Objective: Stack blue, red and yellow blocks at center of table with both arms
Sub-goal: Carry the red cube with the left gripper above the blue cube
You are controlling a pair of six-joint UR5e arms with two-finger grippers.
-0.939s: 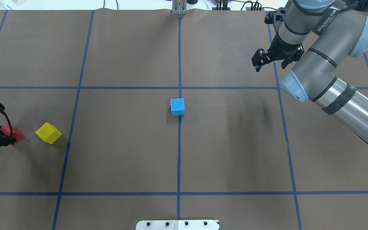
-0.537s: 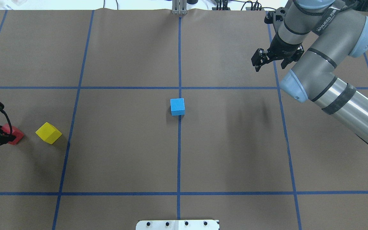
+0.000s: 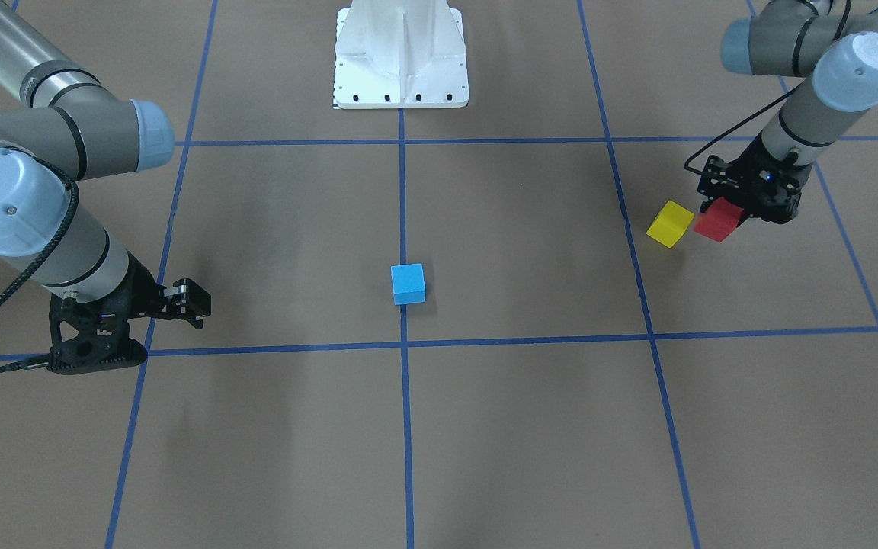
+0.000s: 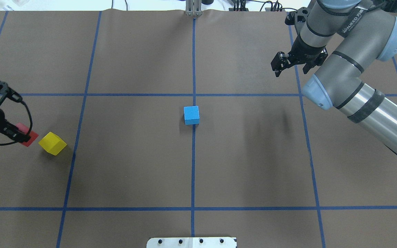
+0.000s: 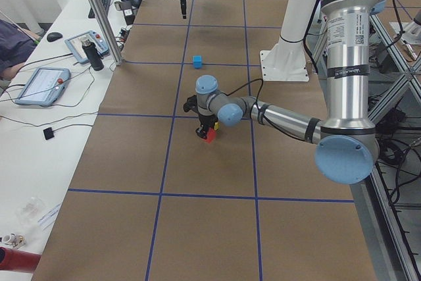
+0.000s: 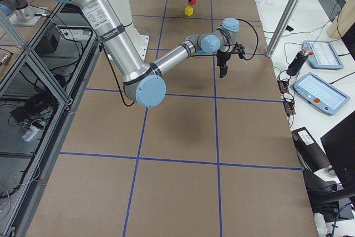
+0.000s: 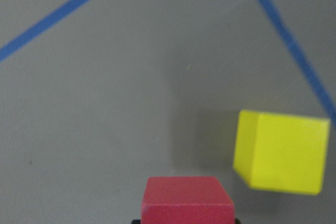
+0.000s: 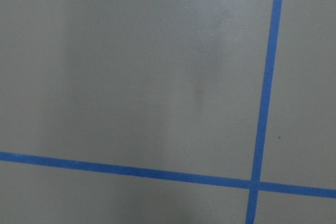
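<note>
The blue block (image 4: 191, 114) sits at the table's centre on the middle tape line, also seen in the front view (image 3: 408, 284). My left gripper (image 4: 18, 134) is shut on the red block (image 4: 27, 137) and holds it off the table, just left of the yellow block (image 4: 52, 143). The front view shows the red block (image 3: 716, 221) in the gripper (image 3: 744, 204), beside the yellow block (image 3: 670, 223). The left wrist view shows the red block (image 7: 187, 199) at the bottom and the yellow block (image 7: 282, 151) beyond. My right gripper (image 4: 277, 65) hovers open and empty at the far right.
Brown paper with a blue tape grid (image 4: 193, 172) covers the table. The white robot base plate (image 4: 191, 242) lies at the near edge. The right arm's links (image 4: 350, 79) reach over the far right. A post (image 4: 193, 8) stands at the far edge.
My left gripper has lifted the red block off the table and carried it right, close to the yellow block. The right arm, blue block and yellow block have not moved.
</note>
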